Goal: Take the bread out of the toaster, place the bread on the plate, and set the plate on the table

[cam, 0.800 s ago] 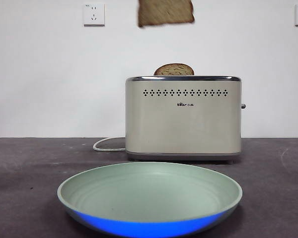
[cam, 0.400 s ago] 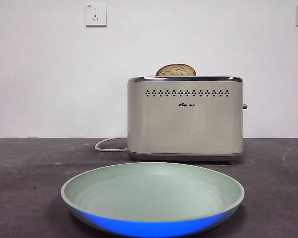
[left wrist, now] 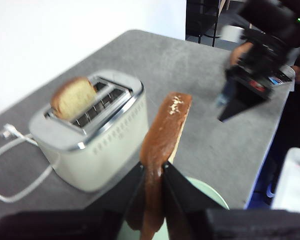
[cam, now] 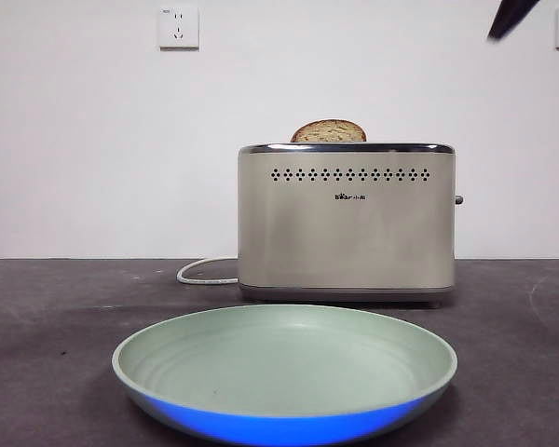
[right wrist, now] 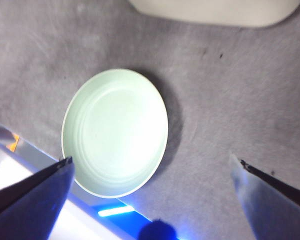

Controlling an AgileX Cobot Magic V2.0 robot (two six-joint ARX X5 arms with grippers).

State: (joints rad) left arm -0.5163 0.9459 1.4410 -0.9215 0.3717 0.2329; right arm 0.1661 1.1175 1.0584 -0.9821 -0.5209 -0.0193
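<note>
My left gripper [left wrist: 152, 167] is shut on the bread [left wrist: 165, 130], a brown slice seen edge-on and held high above the toaster [left wrist: 100, 140] and the plate [left wrist: 210, 192]. The bread is above the top of the front view. There the cream toaster [cam: 345, 223] stands on the table [cam: 47, 317] with the mint-green plate [cam: 130, 358] in front of it. My right gripper [right wrist: 150, 160] hangs open to the right of the plate [right wrist: 115, 132], holding nothing; the left wrist view shows it [left wrist: 240, 100] off beside the toaster.
A narrower dome-topped slice [cam: 328, 131] stays in the toaster's rear slot [left wrist: 72, 97]. A white cord [cam: 200, 272] runs from the toaster's left. A black arm tip [cam: 511, 17] shows at the front view's top right corner. The table's edge [left wrist: 270, 145] lies beyond the right gripper.
The bread, at the top edge of the front view one second ago, has moved out of it. A black arm tip has come in at the top right corner.
</note>
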